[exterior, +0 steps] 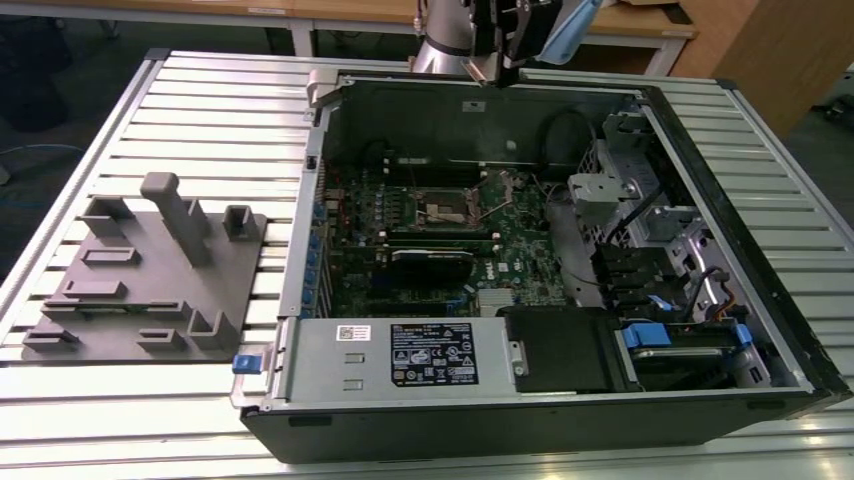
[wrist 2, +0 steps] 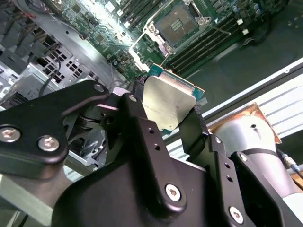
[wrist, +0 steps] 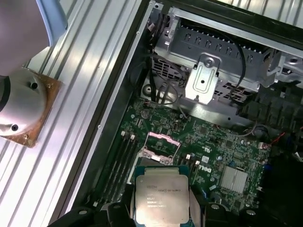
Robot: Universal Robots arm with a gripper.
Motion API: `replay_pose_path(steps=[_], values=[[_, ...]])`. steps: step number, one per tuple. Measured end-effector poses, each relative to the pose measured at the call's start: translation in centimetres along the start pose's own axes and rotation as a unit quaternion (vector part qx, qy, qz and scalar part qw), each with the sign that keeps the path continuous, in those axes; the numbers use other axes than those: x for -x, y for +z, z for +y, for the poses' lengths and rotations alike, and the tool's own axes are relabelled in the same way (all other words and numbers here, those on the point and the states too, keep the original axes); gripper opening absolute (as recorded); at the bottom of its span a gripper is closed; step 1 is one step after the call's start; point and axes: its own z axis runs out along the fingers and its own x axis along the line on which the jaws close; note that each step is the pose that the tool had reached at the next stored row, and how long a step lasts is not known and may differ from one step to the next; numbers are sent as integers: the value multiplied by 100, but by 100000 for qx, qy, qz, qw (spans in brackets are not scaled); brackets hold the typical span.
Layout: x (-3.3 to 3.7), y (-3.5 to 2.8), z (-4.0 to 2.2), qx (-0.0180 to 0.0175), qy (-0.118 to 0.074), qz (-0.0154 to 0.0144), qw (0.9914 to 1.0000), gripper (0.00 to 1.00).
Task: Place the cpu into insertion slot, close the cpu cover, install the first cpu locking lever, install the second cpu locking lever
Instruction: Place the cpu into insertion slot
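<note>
Open room is lying above the insertion slot (exterior: 451, 206); the memory slots are crowding it from the exterior view's front and back.

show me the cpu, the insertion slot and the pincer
cpu (wrist: 162, 196), first wrist view, middle of its metal top
insertion slot (wrist 2: 181, 22), second wrist view, its centre
pincer (wrist 2: 167, 100), second wrist view, midway between the fingertips clamping the cpu
</note>
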Motion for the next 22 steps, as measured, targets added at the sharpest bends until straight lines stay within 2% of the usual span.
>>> replay_pose_path(steps=[5,7,12,18,20,22], values=[[0,1,0,-69,-23,-194,100000,54],[-3,20,-12,-8,68,-224,100000,54],[-5,104,-58,141,1149,-435,99992,54],[5,211,-77,149,1638,-507,99985,54],[7,247,-82,156,2399,-612,99969,54],[8,275,-86,163,4043,-849,99914,54]])
